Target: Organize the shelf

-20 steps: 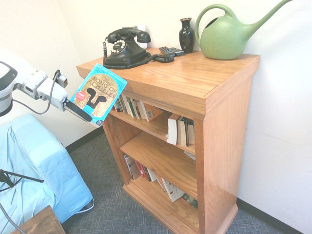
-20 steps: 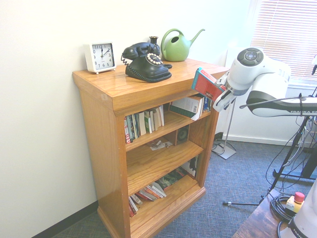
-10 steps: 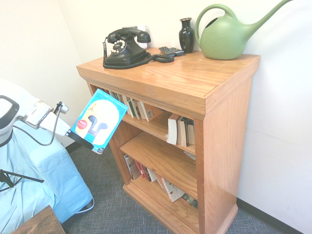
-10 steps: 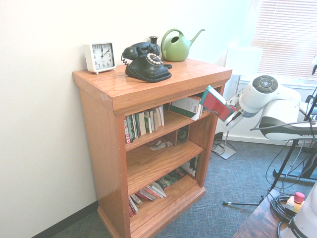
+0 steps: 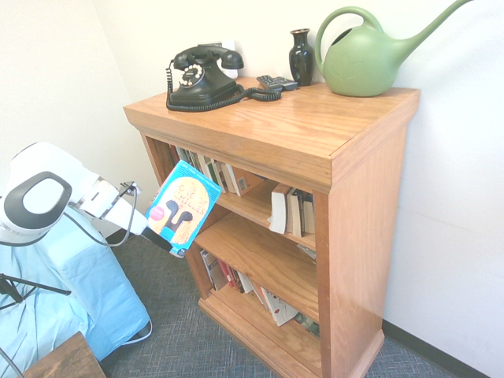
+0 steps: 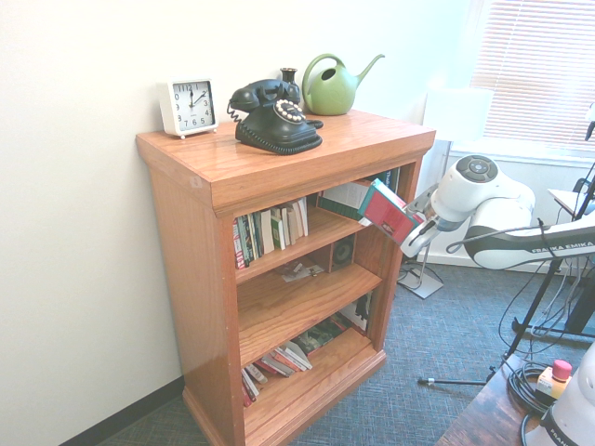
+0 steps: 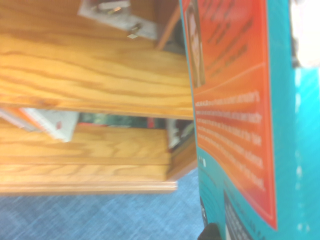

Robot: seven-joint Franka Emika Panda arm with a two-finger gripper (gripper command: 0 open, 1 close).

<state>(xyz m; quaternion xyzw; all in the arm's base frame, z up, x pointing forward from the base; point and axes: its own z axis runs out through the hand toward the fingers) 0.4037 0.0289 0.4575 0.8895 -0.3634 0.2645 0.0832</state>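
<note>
The claw is squeezed shut on the bottom edge of a blue book, seen left of the middle of the first outside view. The book is tilted and sits in the air just in front of the shelf, by its upper rows. The shelf fills the middle of the frame, against the wall. On its top stand a black phone, a dark vase and a green watering can. A white clock shows in the other outside view.
</note>
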